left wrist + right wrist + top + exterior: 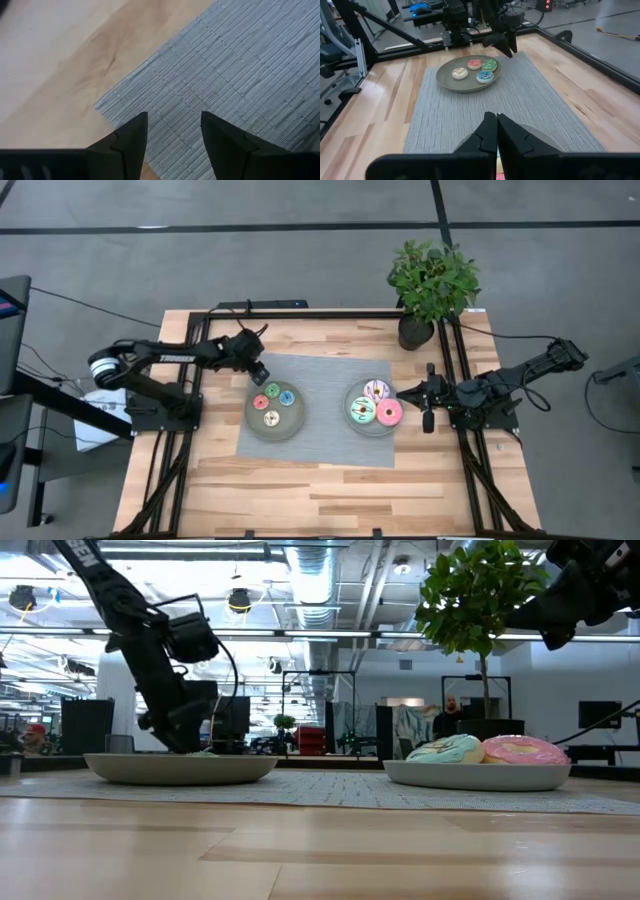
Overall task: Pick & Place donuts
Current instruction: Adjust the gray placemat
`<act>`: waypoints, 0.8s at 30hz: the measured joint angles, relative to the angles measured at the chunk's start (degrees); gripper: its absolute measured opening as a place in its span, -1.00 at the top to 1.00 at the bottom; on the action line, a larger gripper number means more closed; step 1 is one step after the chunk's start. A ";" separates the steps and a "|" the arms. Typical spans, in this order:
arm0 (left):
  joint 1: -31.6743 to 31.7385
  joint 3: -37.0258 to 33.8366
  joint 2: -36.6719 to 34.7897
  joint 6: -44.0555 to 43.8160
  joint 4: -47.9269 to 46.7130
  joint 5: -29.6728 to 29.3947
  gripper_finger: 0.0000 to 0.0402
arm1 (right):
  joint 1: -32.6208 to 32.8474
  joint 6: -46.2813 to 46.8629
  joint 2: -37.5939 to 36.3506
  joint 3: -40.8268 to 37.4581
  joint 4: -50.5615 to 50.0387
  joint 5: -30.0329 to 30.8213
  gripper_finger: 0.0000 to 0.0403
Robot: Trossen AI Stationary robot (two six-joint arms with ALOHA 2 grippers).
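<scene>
While my left gripper (258, 370) hangs open and empty just past the left plate (252, 420), four small donuts (273, 405) sit on it; three large donuts (375, 408) fill the right plate (349, 418). Right gripper (428, 423) waits closed. Donuts look light, rigid; pinch across the ring.

Grey floor (300, 260); ceiling lamps (239, 600); potted plant (432, 280) behind.

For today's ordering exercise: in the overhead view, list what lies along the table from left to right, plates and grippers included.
left gripper → plate of small donuts → plate of large donuts → right gripper
</scene>
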 joint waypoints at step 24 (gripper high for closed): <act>-2.58 0.80 4.20 -4.99 -5.50 -0.76 0.12 | 0.00 0.00 0.00 0.00 -0.78 0.02 1.00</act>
